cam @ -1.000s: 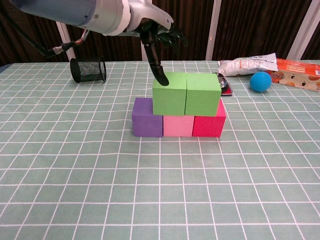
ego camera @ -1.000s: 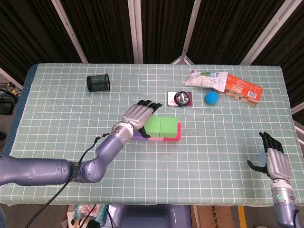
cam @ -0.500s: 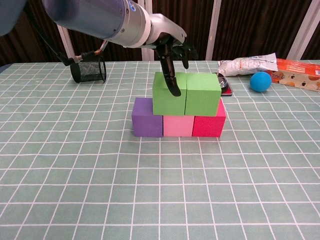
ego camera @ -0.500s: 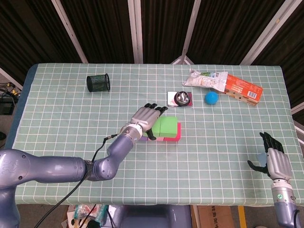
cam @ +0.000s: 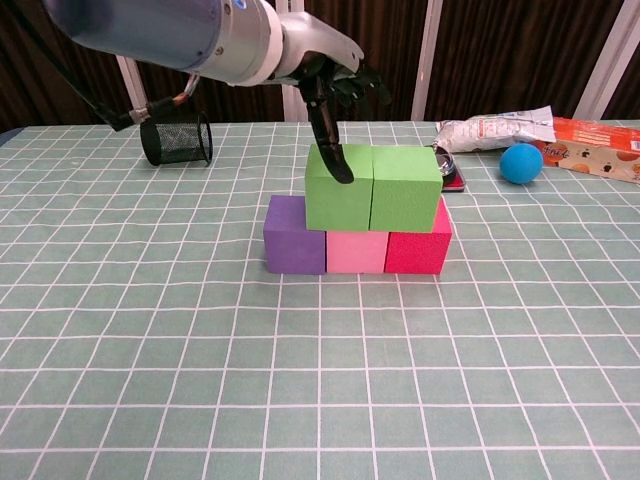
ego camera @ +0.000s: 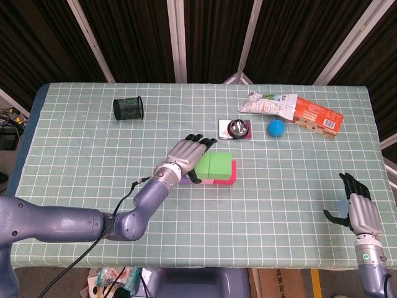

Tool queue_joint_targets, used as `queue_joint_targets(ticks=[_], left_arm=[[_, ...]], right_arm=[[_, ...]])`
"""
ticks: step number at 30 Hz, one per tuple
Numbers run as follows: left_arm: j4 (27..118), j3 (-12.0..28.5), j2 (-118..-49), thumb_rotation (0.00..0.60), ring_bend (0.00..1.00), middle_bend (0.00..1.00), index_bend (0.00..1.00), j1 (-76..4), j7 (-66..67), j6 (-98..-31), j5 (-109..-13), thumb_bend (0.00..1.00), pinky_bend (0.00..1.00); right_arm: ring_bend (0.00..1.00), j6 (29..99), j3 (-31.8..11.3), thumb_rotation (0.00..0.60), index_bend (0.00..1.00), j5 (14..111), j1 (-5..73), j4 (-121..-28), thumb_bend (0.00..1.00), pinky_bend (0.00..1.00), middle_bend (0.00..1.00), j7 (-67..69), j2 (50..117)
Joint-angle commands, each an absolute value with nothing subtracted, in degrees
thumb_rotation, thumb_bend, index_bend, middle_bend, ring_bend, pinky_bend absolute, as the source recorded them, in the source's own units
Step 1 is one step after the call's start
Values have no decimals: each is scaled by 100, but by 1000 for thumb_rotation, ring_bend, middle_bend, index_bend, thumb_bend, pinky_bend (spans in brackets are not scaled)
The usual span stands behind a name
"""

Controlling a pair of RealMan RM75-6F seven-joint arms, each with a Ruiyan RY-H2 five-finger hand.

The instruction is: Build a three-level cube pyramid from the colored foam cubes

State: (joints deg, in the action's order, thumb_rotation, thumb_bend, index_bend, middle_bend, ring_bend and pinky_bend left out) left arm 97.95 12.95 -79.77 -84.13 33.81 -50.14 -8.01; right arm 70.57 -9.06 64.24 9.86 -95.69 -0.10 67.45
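Note:
Three cubes form a row on the table: purple (cam: 295,235), pink (cam: 356,251) and magenta (cam: 417,250). Two green cubes (cam: 338,195) (cam: 406,190) sit side by side on top of them, also seen from above as green cubes (ego camera: 214,163). My left hand (cam: 325,85) (ego camera: 189,152) hovers over the stack's left end with its fingers spread and nothing in it. One finger points down in front of the left green cube. The hand hides most of the purple cube in the head view. My right hand (ego camera: 355,208) hovers open at the near right table edge.
A black mesh cup (ego camera: 128,108) lies on its side at the back left. Behind the stack lie a small metal object on a pad (ego camera: 236,129), a blue ball (ego camera: 276,128), a white snack bag (ego camera: 267,103) and an orange packet (ego camera: 317,116).
My left hand swung right over the left green cube, then eased back a little to the left, its down-pointing finger staying in front of that cube. The cubes and right hand have not moved.

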Motion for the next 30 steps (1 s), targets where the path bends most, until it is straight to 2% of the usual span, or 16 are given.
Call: queue_joint_targets(ticks=[1, 11, 17, 25, 30], left_arm=[[10385, 1255, -7626, 600, 0, 68, 0, -7992, 3106, -5622, -1422, 125, 0], [11651, 612, -7067, 600, 0, 54, 0, -6489, 2477, -7327, -3553, 126, 0], [12015, -63, -6848, 600, 0, 43, 0, -5353, 2171, -8437, -4998, 126, 0], [12043, -609, -6611, 600, 0, 11, 0, -4208, 1897, -9378, -6225, 125, 0], [12050, -791, -6359, 600, 0, 3, 0, -3659, 1696, -9614, -6710, 125, 0]], right_arm=[[0, 7054, -897, 600, 0, 6421, 986, -9575, 253, 0, 0, -33, 6742], [0, 7031, -843, 600, 0, 6394, 997, -9614, 253, 0, 0, -224, 6718], [0, 6983, -804, 600, 0, 6262, 1027, -9733, 253, 0, 0, -510, 6665], [0, 6988, -850, 600, 0, 5791, 1076, -9914, 253, 0, 0, -974, 6651], [0, 6889, -866, 600, 0, 5241, 1148, -9910, 252, 0, 0, -1355, 6696]])
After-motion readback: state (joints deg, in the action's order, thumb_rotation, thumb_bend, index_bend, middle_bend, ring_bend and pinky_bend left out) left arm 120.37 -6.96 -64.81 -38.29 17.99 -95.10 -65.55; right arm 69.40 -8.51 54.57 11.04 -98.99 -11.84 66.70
